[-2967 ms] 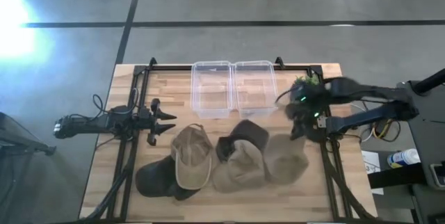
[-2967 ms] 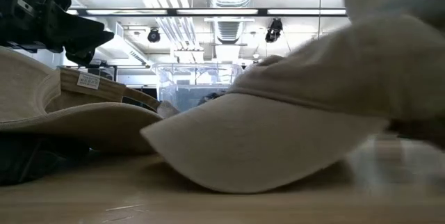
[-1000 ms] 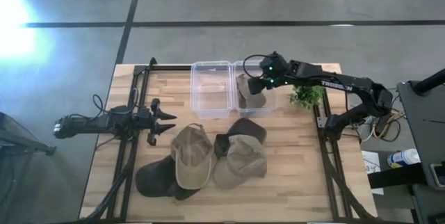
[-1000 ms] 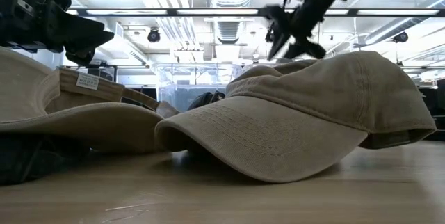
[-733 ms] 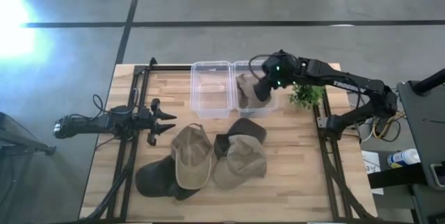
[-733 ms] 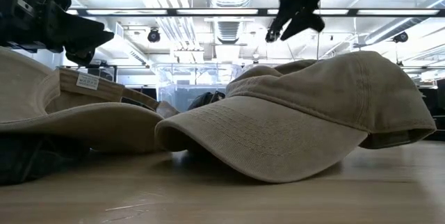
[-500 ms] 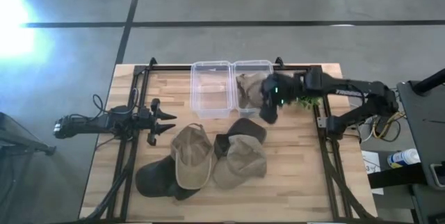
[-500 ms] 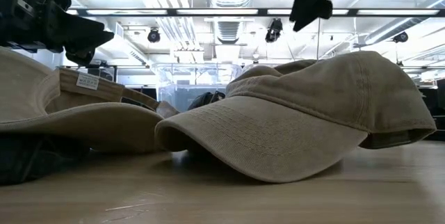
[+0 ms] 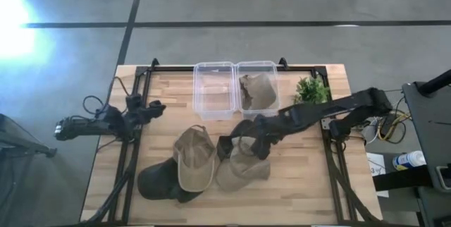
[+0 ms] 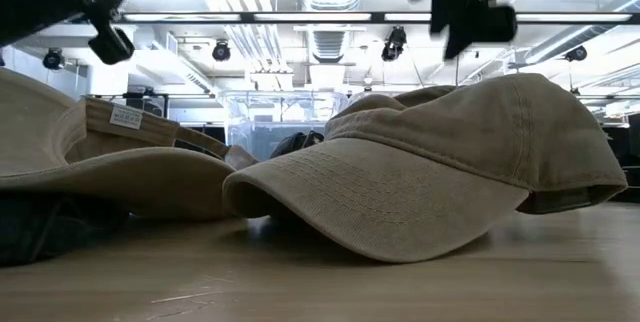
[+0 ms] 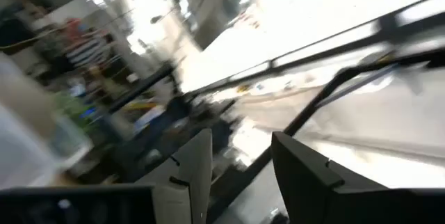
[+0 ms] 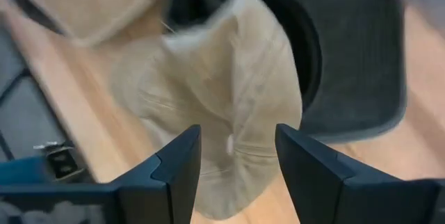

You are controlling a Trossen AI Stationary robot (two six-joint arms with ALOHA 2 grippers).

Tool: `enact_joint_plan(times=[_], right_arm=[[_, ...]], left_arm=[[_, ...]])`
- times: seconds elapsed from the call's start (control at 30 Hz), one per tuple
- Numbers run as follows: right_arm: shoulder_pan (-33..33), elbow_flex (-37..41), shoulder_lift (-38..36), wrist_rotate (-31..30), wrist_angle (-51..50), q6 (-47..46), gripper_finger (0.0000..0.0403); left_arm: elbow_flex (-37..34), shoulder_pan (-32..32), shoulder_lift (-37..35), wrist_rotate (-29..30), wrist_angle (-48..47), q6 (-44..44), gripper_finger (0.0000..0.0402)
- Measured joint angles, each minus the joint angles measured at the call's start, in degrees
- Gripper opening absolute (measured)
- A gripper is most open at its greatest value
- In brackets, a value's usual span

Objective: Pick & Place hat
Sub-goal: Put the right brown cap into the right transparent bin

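1 tan cap lay at 6 o'clock from the right bin, which already held another hat. The right gripper hovered over it, fingers spread and empty. Soft, light fabric would crumple; its crown probably offered the best pinch. The left gripper was rising, spread, at 9 o'clock.

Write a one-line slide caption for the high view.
Right gripper, fingers open, descends over tan cotton cap; another tan cap sits in the clear plastic bin.
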State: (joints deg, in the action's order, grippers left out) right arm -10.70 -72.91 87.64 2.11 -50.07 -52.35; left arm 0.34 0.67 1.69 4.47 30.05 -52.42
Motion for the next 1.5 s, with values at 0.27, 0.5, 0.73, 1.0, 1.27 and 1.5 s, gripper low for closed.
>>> enact_joint_plan(times=[0.27,0.5,0.73,1.0,1.27,1.5], right_arm=[[-1.83,0.08,7.93,2.52,-0.08,-1.38,0.0178],[-1.81,3.34,11.01,2.53,0.18,-1.87,0.0178],[-1.68,13.31,11.18,2.97,8.33,-10.63,0.0178],[-1.79,22.45,9.52,2.71,16.99,-18.31,0.0178],[-1.81,23.95,8.58,2.05,19.4,-18.15,0.0178],[-1.79,24.22,7.54,0.73,19.86,-17.56,0.0178]], left_arm=[[-0.02,-0.02,0.44,-0.13,4.68,-4.85,0.0142],[6.81,-1.17,9.97,0.26,-10.79,-9.4,0.0142],[23.67,-10.17,33.02,-2.43,-23.65,1.75,0.0142],[36.72,-22.79,59.64,4.62,-33.2,13.91,0.0142],[50.54,-29.76,79.03,17.76,-37.0,25.77,0.0142],[61.78,-32.79,92.16,25.6,-43.6,44.29,0.0142]])
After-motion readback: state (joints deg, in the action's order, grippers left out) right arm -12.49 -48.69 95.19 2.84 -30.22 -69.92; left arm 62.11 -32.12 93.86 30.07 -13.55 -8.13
